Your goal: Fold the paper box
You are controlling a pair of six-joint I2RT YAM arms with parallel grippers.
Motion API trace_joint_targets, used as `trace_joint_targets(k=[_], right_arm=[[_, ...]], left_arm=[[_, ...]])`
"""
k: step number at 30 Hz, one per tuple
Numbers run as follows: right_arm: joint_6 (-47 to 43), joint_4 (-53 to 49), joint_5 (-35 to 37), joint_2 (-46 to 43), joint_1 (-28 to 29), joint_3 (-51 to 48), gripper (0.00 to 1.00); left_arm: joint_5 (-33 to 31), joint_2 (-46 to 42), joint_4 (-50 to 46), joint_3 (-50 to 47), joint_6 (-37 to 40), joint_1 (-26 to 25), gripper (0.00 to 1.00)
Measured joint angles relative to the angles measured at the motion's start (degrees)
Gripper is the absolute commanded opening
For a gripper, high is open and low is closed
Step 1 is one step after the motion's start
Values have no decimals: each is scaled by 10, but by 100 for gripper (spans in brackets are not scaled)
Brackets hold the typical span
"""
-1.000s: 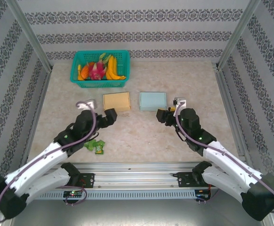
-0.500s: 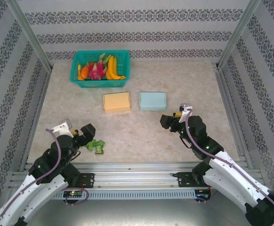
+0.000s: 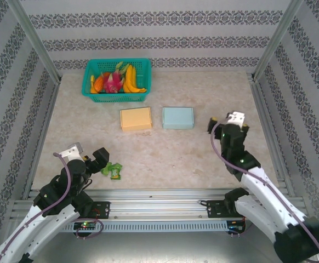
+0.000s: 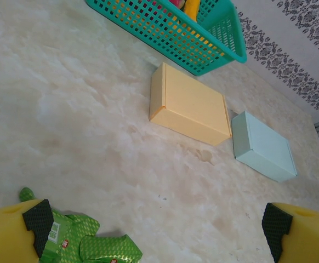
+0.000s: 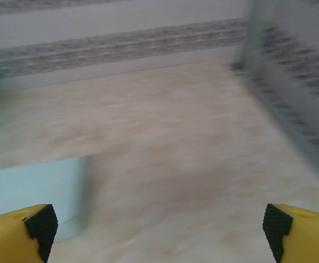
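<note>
Left gripper (image 4: 157,227) hovers by the near table edge, jaws spread wide with nothing between them. That looks like a resting stance rather than a reach. A crumpled green packet (image 4: 88,244) lies on the table (image 3: 165,159) well below one of its fingertips, not touching, and plays no evident part in the folding.

Well ahead of that claw and against the far wall stands a teal basket (image 3: 115,96). It is probably parked there to keep the middle of the table free. It holds bananas (image 3: 131,81), a pink dragon fruit (image 3: 113,82) and some orange-coloured fruit too small to name.

Between basket and claw lies the orange paper box (image 4: 189,104), flat and closed. Just beside it, with a narrow gap, is the pale blue paper box (image 4: 263,147), also closed. Side by side mid-table, both seem placed within reach of either arm. Which one the task means cannot be told, and judging by their shut lids the folding looks finished.

Right gripper (image 5: 157,222) hovers near the blue box, which sits ahead and to its left. Its jaws are wide apart and empty, and its wrist view is blurred.
</note>
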Motion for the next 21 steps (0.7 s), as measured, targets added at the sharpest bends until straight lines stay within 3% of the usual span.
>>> trace_joint_targets(k=[4,8,13,21], right_arm=[[-25,43,-6,95,-156,2,98],[-14,84,-82,181,-252,-9,98],[12,212,-219,260,-275,-79,98],[-30,422,-340,313,-245,-100,98]], left_arm=[[0,-15,-5,0,0,0,100],[0,-34,-12,0,0,0,100],[0,-50,-14,-2,0,0,100],[0,-50,-17,-8,0,0,100]])
